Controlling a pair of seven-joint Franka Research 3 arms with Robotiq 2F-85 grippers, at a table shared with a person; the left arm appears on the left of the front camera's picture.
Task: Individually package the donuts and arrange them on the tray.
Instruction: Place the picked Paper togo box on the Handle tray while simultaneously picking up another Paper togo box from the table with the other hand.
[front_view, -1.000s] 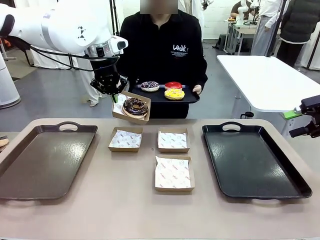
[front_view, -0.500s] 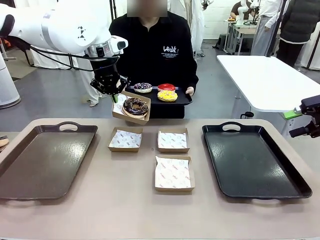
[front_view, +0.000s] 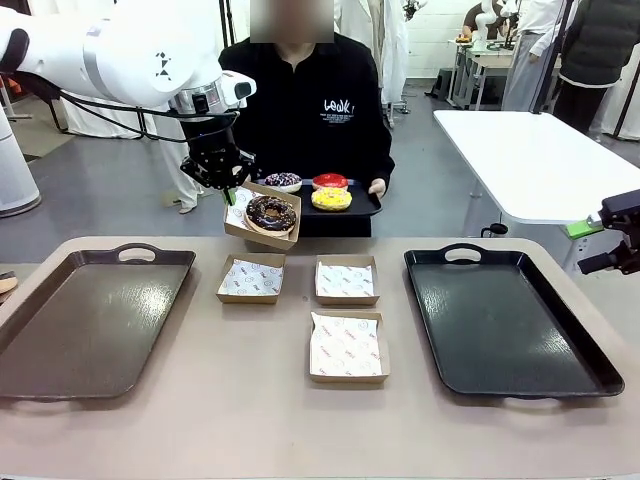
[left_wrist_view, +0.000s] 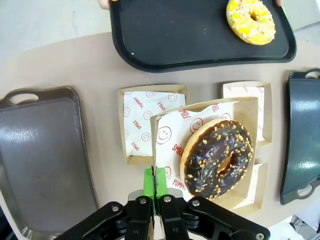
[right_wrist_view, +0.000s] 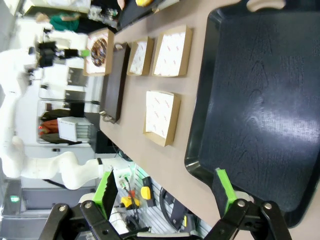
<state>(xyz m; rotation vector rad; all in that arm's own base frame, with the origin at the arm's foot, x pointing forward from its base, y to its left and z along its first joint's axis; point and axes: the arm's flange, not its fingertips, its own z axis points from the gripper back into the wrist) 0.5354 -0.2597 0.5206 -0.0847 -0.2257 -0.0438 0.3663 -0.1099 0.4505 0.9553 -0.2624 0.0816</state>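
One chocolate donut (front_view: 271, 213) is sitting in a box (front_view: 262, 236) that the left gripper (front_view: 232, 188) is pinching by one wall above the table's (front_view: 200, 430) far side, risking a tilt and spill, while the right gripper (right_wrist_view: 165, 187) is hanging open.

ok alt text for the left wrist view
The left gripper, shut on the edge of a paper-lined box holding a chocolate-glazed donut, holds it above the table. Beneath lie empty boxes between a brown tray and a dark tray; a third, black tray carries a yellow donut.
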